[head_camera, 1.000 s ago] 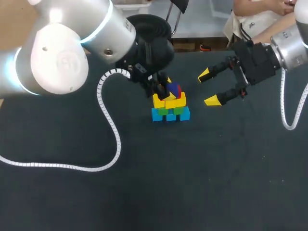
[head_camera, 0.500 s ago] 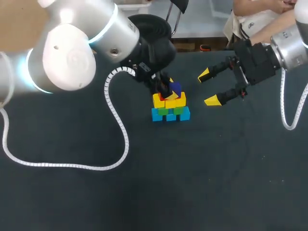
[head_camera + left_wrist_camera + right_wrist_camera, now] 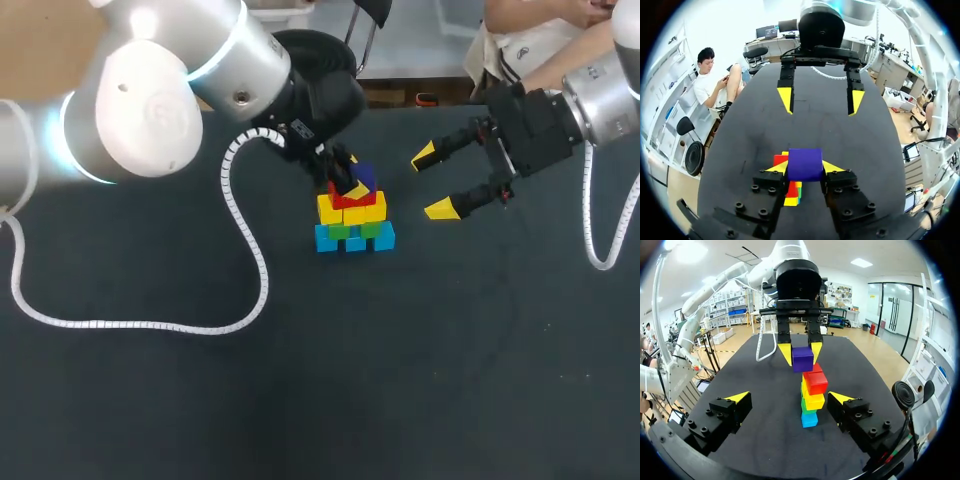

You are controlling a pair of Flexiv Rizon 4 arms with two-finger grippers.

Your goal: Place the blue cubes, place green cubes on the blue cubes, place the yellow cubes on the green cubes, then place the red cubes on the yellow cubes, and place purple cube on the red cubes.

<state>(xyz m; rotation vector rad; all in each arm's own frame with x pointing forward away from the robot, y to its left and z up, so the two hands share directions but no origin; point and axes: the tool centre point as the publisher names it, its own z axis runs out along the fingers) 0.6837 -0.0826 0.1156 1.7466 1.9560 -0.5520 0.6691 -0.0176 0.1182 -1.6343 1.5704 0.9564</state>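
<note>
A small stack stands mid-table: blue cubes (image 3: 356,240) at the bottom, then green cubes (image 3: 349,229), yellow cubes (image 3: 352,211) and red cubes (image 3: 343,198). My left gripper (image 3: 352,184) is shut on the purple cube (image 3: 363,178), holding it right over the red layer; I cannot tell whether it touches. In the left wrist view the purple cube (image 3: 805,164) fills the space between the fingers, with a red cube (image 3: 781,160) under it. My right gripper (image 3: 433,183) stands open beside the stack with nothing in it. From its wrist I see the purple cube (image 3: 802,359) above a red cube (image 3: 815,382).
The left arm's white coiled cable (image 3: 240,250) loops across the dark table (image 3: 450,360) left of the stack. The left arm's large joints hang over the table's far left part.
The left arm's big joints have swung right, and the purple cube has shifted slightly over the stack, with red now showing under it. The right arm has kept still.
</note>
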